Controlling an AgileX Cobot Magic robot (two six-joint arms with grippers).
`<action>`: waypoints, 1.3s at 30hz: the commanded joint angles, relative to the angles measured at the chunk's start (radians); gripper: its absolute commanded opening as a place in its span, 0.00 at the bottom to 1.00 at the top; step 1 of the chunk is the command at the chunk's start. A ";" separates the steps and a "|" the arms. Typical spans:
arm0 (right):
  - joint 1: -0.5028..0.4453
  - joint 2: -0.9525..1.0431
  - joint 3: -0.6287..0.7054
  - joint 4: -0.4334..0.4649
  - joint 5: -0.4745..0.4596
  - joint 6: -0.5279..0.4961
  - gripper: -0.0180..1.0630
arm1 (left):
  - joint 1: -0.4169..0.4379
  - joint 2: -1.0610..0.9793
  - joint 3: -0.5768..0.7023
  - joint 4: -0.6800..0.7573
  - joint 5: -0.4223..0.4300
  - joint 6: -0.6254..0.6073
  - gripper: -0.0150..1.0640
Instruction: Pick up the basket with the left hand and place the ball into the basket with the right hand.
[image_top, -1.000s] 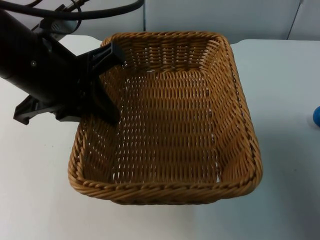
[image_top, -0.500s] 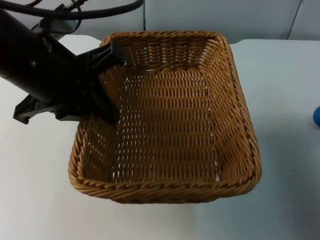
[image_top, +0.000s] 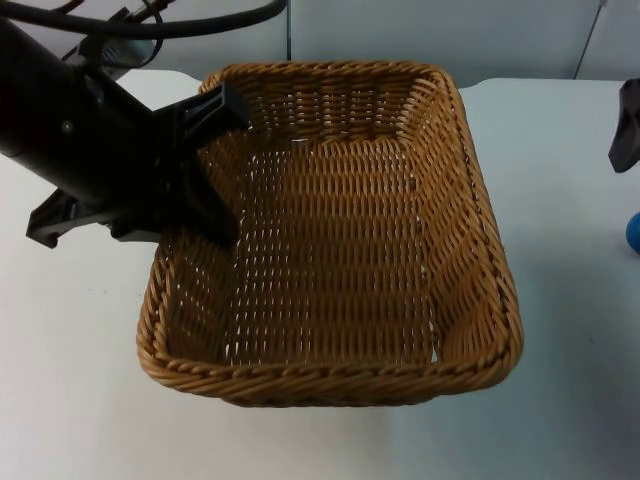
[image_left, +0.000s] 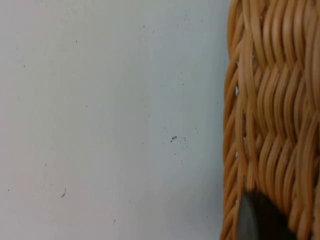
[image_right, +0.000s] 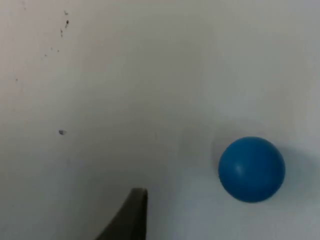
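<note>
1. Top view: left gripper (image_top: 205, 160) clamps the basket (image_top: 340, 345) by its left wall, one finger inside, one outside, near the far left corner. The basket has nothing in it.
2. Top view, right of the basket: right gripper (image_top: 627, 125) shows as a dark tip at the picture's edge, well apart from the basket's right rim. Whether it is wide or narrow cannot be told.
3. Top view: ball (image_top: 634, 232), blue, lies on the table (image_top: 80, 400) right of the basket, cut by the edge, nearer the camera than the right gripper.
4. Left wrist view gives what the top view does not: the weave of the basket (image_left: 270, 110) wall close up, a black fingertip (image_left: 257, 220) pressed on it, and specks on the table (image_left: 100, 100) beside it.
5. Right wrist view: the whole ball (image_right: 251, 169) on bare table (image_right: 125, 75), apart from the fingertip (image_right: 131, 217).
6. Count: one basket, one ball, two grippers.
7. Against the earlier frames: right gripper has newly come into the top view; basket, left gripper and ball unchanged.
</note>
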 joint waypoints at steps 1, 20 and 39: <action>-0.007 0.029 -0.031 0.000 0.011 -0.007 0.97 | 0.004 -0.016 0.002 -0.024 0.006 0.004 0.01; -0.064 0.178 -0.051 0.066 -0.049 -0.033 0.94 | 0.004 -0.016 0.002 -0.026 -0.002 0.004 0.01; -0.064 0.274 -0.051 0.075 -0.101 -0.029 0.78 | 0.004 -0.013 0.002 -0.026 -0.006 0.016 0.01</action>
